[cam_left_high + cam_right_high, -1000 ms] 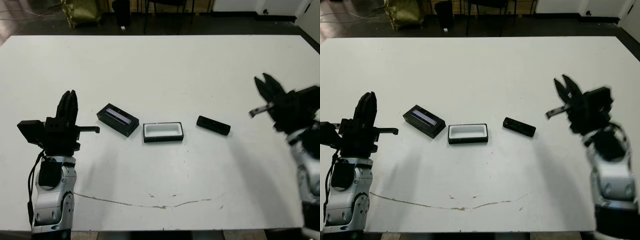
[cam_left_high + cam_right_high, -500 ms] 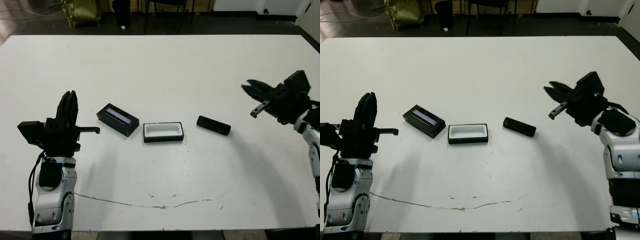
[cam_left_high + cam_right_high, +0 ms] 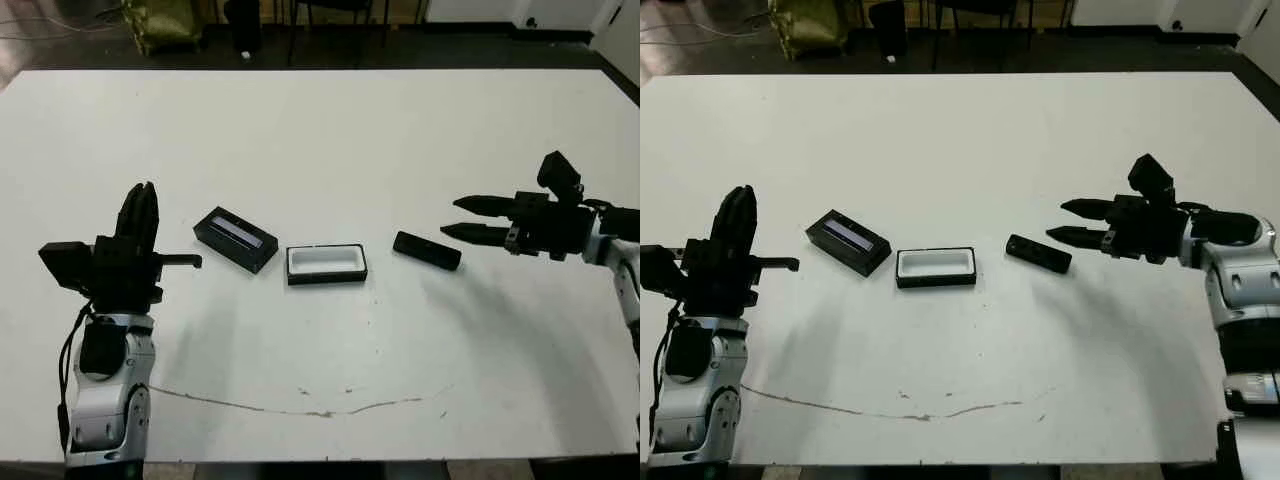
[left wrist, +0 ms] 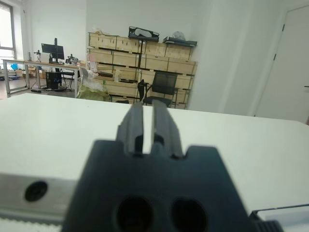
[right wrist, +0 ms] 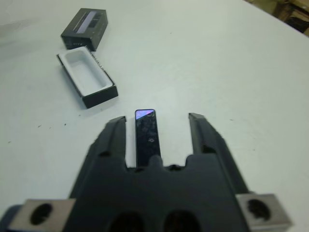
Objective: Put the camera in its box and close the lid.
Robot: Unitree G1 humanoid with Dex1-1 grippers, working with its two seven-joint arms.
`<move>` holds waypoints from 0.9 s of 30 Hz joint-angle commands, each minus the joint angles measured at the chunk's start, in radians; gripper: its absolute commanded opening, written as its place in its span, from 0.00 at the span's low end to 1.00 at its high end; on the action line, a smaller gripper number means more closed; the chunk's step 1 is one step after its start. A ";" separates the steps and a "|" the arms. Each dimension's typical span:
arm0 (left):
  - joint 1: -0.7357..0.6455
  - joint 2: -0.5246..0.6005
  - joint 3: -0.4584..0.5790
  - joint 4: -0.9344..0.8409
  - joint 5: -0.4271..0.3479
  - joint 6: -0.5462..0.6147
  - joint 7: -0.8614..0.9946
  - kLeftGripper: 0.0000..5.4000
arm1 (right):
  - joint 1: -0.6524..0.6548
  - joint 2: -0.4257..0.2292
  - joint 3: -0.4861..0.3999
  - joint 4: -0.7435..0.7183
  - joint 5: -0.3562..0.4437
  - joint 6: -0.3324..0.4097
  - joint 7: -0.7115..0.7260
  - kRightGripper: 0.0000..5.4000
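The camera (image 3: 427, 250) lies flat on the white table, a slim black bar with its small bluish screen at the end facing the box. The box (image 3: 326, 264) sits left of it, white lining up, nothing inside. The lid (image 3: 235, 238) rests further left, window up, almost touching the box's corner. My right gripper (image 3: 462, 218) is open and level, its tips just right of the camera; in the right wrist view the camera (image 5: 146, 135) appears between the two fingers without touching them. My left gripper (image 3: 140, 195) is about level and shut at the table's left, holding nothing.
A thin dark scratch (image 3: 300, 400) runs along the table near its front edge. Past the far edge are a dark floor and chair legs (image 3: 300, 30). The left wrist view shows shelves of crates (image 4: 140, 63) and an office chair beyond the table.
My right gripper has swung down from a raised pose and reached left, now level with its open fingers still in the air near the camera's end. The left arm, camera, box and lid have not moved.
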 commanded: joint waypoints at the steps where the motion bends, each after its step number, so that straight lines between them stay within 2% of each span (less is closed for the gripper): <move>1: 0.010 0.006 -0.004 0.005 0.010 0.022 0.008 0.00 | -0.023 -0.013 0.021 0.038 -0.026 -0.023 0.030 0.59; 9: 0.018 0.001 -0.003 0.012 -0.001 0.011 -0.001 0.00 | -0.050 0.006 0.023 0.122 -0.036 -0.090 0.068 0.92; 11: 0.018 0.001 -0.002 0.015 -0.002 0.008 -0.002 0.00 | -0.050 0.008 0.021 0.126 -0.031 -0.087 0.073 1.00; 27: 0.019 0.002 -0.001 0.024 -0.004 -0.002 -0.006 0.00 | -0.044 0.016 0.028 0.160 -0.068 -0.105 0.043 1.00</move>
